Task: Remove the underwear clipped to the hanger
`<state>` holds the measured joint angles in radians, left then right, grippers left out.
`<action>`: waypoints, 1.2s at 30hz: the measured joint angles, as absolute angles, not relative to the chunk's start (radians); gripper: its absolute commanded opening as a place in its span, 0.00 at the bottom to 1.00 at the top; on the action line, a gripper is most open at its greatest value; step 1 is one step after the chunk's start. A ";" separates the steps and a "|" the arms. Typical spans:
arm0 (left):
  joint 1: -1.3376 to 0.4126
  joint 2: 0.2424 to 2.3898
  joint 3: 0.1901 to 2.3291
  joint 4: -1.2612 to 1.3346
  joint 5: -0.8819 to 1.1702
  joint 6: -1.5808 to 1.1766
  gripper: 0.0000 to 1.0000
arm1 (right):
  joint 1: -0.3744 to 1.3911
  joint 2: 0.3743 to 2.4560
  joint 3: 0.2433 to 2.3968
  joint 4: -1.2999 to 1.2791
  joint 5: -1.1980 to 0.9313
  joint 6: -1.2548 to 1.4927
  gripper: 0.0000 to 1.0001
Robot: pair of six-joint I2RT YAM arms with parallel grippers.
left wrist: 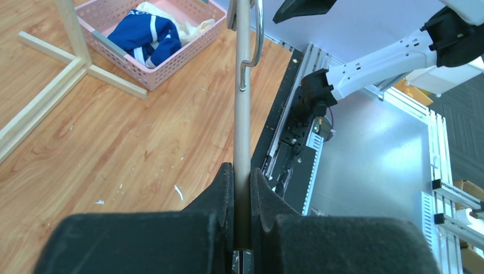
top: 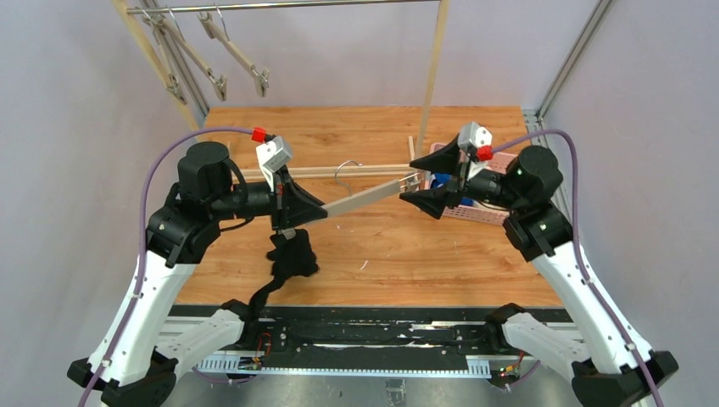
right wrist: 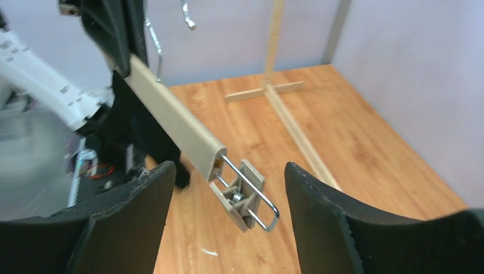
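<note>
L claw [left wrist: 242,191] clamped on hanger [top: 365,200]; R claw [right wrist: 228,171] wide open round clip [right wrist: 244,195].

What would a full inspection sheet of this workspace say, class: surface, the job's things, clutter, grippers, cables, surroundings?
Surface: orange-brown wooden tabletop, level.
Job's things: black cloth underwear hangs below the left end of the beige bar hanger. The bright blue underwear and cream underwear lie in the pink slotted plastic basket. The wire-sprung clip at the hanger's right end is empty.
Clutter: small white flecks on the wood.
Grippers: left gripper shut on the hanger's bar; right gripper open, jaws either side of the empty clip.
Cables: purple cable along each arm.
Surroundings: wooden rack with metal rail, spare clip hangers, lilac walls.
</note>
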<state>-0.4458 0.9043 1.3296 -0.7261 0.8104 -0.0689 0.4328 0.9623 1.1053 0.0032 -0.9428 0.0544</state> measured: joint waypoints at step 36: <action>-0.511 0.885 1.063 0.115 0.693 -0.532 0.00 | 0.453 1.193 0.844 1.357 -0.687 0.939 0.71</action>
